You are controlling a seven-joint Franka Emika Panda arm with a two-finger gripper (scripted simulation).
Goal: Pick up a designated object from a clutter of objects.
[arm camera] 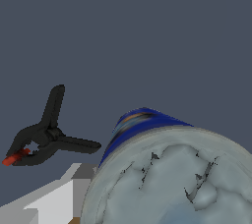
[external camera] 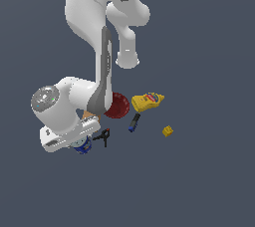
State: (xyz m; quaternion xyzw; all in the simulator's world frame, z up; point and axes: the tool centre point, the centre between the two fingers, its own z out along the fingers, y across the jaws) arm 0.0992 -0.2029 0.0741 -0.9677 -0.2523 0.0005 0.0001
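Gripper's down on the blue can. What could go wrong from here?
1. The black clamp lies close beside the blue can; a sideways shift could knock it.
2. Only one finger is visible in the wrist view, so the grip on the can is unconfirmed and it may slip on lift.

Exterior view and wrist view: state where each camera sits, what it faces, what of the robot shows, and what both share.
Exterior view: off the arm, high, looking down on the clutter; the white arm and its hand fill the exterior view's left, over the blue can.
Wrist view: on the wrist, close above the can's silvery-grey top; one pale gripper finger shows, jaw state unclear.
Shared: the blue can and the black clamp.
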